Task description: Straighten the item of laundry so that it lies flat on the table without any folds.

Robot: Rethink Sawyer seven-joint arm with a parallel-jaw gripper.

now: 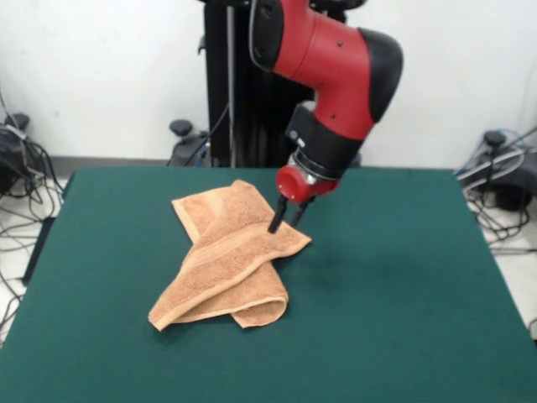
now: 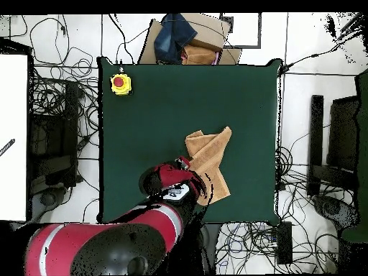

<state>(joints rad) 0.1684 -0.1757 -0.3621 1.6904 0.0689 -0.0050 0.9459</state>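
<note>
Red arm [image 1: 336, 67] tilts down, slightly spread fingers [image 1: 286, 217] touching the folded towel [image 1: 228, 256].

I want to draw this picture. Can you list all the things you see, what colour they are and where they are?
towel: one, orange-tan, crumpled and folded over itself, on the table near its middle
table: one, dark green top
button box: one, yellow with a red top, on a table corner in the overhead view
cables: many, black, on the floor around the table
arm: one, red and black, reaching down over the towel
gripper: one, black fingers, tips at the towel's edge
</note>
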